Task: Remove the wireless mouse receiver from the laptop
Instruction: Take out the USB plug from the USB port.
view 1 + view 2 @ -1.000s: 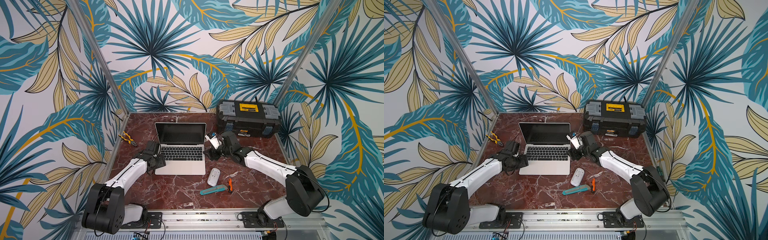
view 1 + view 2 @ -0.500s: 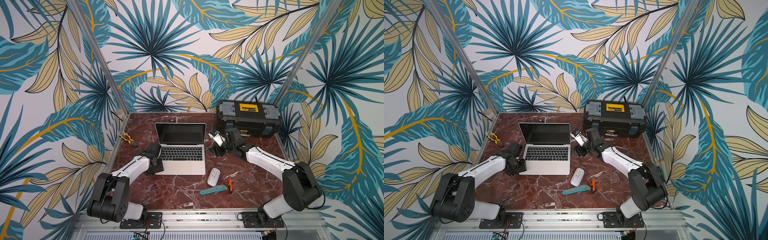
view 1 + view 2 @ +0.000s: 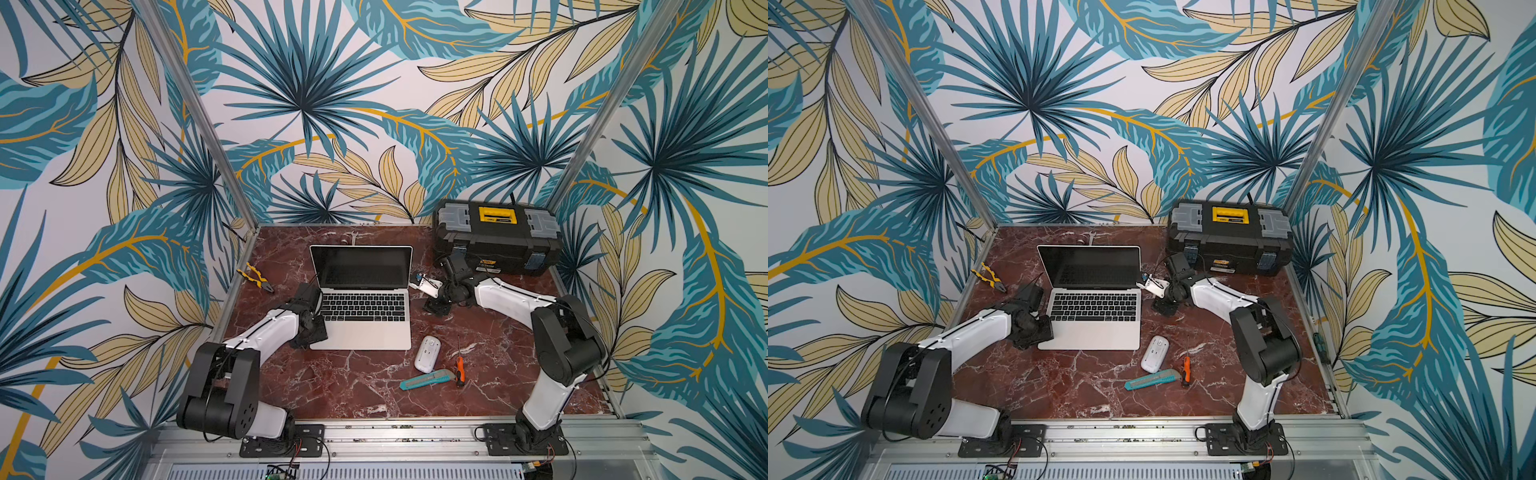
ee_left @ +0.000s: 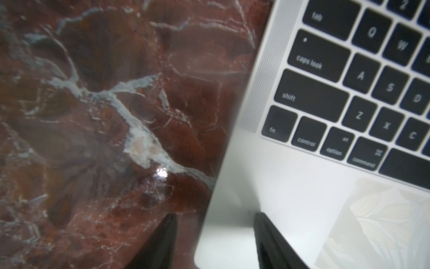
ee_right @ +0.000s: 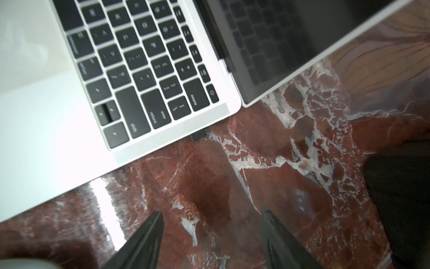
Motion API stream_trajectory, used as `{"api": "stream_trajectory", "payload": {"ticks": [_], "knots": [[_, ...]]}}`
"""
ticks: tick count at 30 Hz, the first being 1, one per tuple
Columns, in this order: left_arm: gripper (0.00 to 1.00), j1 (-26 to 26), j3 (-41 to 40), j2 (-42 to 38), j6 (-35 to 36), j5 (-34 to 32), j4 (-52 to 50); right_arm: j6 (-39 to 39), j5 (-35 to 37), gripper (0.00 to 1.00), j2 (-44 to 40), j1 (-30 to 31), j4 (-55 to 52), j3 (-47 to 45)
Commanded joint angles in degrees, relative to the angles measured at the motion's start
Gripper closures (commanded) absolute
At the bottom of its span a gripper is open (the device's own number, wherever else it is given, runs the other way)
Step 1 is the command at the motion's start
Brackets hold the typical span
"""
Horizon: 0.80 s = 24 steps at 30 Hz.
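Note:
The silver laptop (image 3: 361, 334) lies open at the middle of the marble table, seen in both top views (image 3: 1092, 337). The wireless mouse receiver (image 5: 198, 135) is a small black stub sticking out of its right edge, near the return key. My right gripper (image 5: 210, 214) hangs open over bare marble a short way from that stub, with nothing between its fingers; in a top view it sits right of the laptop (image 3: 434, 309). My left gripper (image 4: 215, 214) is part open at the laptop's (image 4: 290, 186) front left corner, one finger on the palm rest and the other at the table side.
A black-and-yellow toolbox (image 3: 496, 245) stands at the back right, close behind the right arm. A white mouse (image 3: 427, 353), a teal utility knife (image 3: 426, 379) and an orange screwdriver (image 3: 459, 368) lie front right of the laptop. Yellow pliers (image 3: 254, 279) lie at the left edge.
The left gripper has closed partway at the laptop's front left corner. The right gripper has shifted slightly beside the laptop's right edge and stays open.

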Motion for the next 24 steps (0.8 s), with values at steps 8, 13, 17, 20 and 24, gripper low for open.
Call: {"api": "stream_trajectory", "payload": {"ticks": [8,13,17,20,24], "knots": [[0.43,0.5,-0.7,1.7,0.9,0.1,-0.2,-13.0,-1.2,0.39,9.0,-0.4,-7.2,7.6],[0.43,0.5,-0.7,1.7,0.9,0.1,-0.1,-16.7,-2.9,0.42,11.3,-0.3,-8.7,10.2],[0.43,0.5,-0.9,1.7,0.9,0.0,0.0,-17.6,-5.0,0.47,15.1,-0.3,-12.9,15.1],[0.43,0.5,-0.8,1.6,1.0,0.1,0.0,-17.6,-6.8,0.51,17.8,-0.2,-15.9,18.5],[0.43,0.5,-1.0,1.4,1.0,0.1,0.1,-17.7,-6.9,0.53,20.1,0.1,-17.5,20.3]]}}
